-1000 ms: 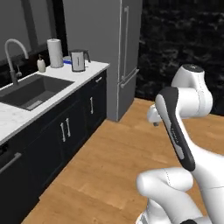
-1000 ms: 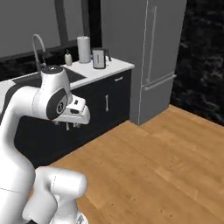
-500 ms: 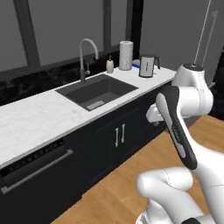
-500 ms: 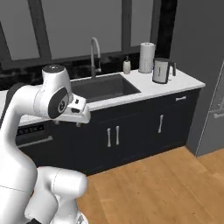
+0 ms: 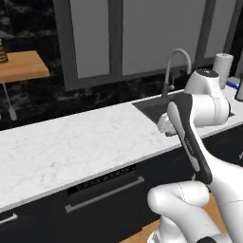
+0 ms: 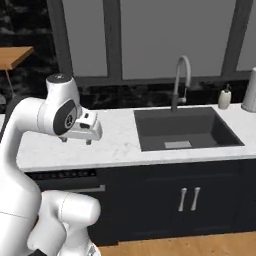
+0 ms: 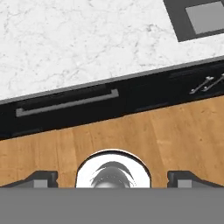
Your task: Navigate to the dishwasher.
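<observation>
The dishwasher [image 5: 107,211] is a black flat panel under the marble counter, with a long silver bar handle [image 5: 104,194] and a row of small markings along its top edge. In the right base view the dishwasher [image 6: 72,176] lies low at the left, partly hidden behind my arm. The hand view looks down on the dishwasher [image 7: 65,114] with its handle [image 7: 65,104] across the wood floor. My gripper [image 6: 76,141] hangs open over the floor in front of the counter, holding nothing. Its fingertips [image 7: 41,177] stand wide apart in the hand view, where the gripper [image 7: 113,177] points at the floor.
A dark sink [image 6: 185,127] with a curved faucet [image 6: 182,80] sits right of the dishwasher. Below it are black cabinet doors [image 6: 189,198] with short handles. A soap bottle [image 6: 224,97] and paper towel roll [image 5: 223,66] stand far right. A wooden shelf [image 5: 21,66] hangs upper left.
The whole picture has shifted: the base has turned left toward the counter. The fridge and kettle have left view, and the dishwasher now lies in front. The arm holds the same pose.
</observation>
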You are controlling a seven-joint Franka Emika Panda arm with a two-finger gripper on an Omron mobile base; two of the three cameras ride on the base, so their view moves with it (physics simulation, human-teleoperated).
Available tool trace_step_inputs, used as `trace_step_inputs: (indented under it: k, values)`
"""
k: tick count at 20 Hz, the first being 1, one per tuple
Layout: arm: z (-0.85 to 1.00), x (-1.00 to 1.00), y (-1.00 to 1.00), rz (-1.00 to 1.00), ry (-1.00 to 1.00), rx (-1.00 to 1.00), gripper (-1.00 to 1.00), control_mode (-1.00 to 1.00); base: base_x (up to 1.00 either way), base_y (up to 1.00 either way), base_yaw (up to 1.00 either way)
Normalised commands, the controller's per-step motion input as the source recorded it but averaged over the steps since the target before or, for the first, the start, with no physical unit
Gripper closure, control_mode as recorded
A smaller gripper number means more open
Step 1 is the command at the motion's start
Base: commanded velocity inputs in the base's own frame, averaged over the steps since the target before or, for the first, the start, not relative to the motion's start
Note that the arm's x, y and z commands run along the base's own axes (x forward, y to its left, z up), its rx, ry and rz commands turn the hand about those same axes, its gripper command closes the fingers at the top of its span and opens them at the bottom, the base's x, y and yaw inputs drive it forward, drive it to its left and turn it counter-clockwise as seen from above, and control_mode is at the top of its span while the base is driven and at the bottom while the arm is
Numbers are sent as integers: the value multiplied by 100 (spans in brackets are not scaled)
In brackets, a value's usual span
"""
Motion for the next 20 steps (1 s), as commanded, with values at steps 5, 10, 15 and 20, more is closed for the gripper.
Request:
trace_step_inputs:
  k: [5, 10, 15, 20]
  values:
    - [0, 0, 0, 0, 0, 0, -100, 100, 35, 41, 44]
    - [0, 0, 0, 0, 0, 0, -100, 100, 8, 40, 33]
    - [0, 0, 0, 0, 0, 0, -100, 100, 23, 47, 15]
    - [0, 0, 0, 0, 0, 0, -100, 100, 44, 15, 0]
